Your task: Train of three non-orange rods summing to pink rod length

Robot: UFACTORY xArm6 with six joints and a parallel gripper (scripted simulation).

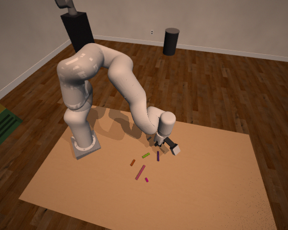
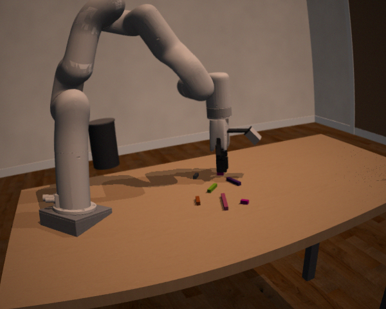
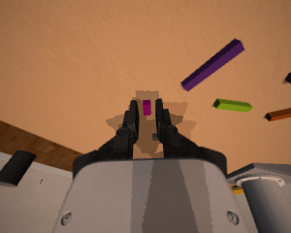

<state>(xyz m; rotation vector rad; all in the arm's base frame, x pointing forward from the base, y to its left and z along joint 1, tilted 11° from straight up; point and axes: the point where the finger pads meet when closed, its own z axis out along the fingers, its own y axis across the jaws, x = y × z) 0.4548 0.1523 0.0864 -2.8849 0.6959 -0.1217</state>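
My gripper (image 1: 157, 144) (image 2: 220, 169) (image 3: 146, 108) points straight down at the table, its fingers partly closed. A short magenta rod (image 2: 219, 173) (image 3: 146, 108) lies on the table between the fingertips, with a small gap on each side. To one side lie a purple rod (image 1: 158, 156) (image 2: 233, 181) (image 3: 212, 65), a lime rod (image 1: 146, 155) (image 2: 211, 187) (image 3: 232, 105) and an orange rod (image 1: 132, 162) (image 2: 197, 200) (image 3: 282, 114). The pink rod (image 1: 140, 172) (image 2: 224, 201) and a second magenta rod (image 1: 146, 179) (image 2: 244, 201) lie nearer the table's front. A dark grey rod (image 1: 149, 138) (image 2: 195, 175) lies in the arm's shadow.
The rods lie apart from one another, none end to end. The arm's base (image 1: 85, 147) (image 2: 74, 219) stands at the table's left. A wrist camera block (image 1: 175, 149) (image 2: 253, 134) sticks out beside the gripper. A dark cylinder (image 1: 170, 41) stands on the floor.
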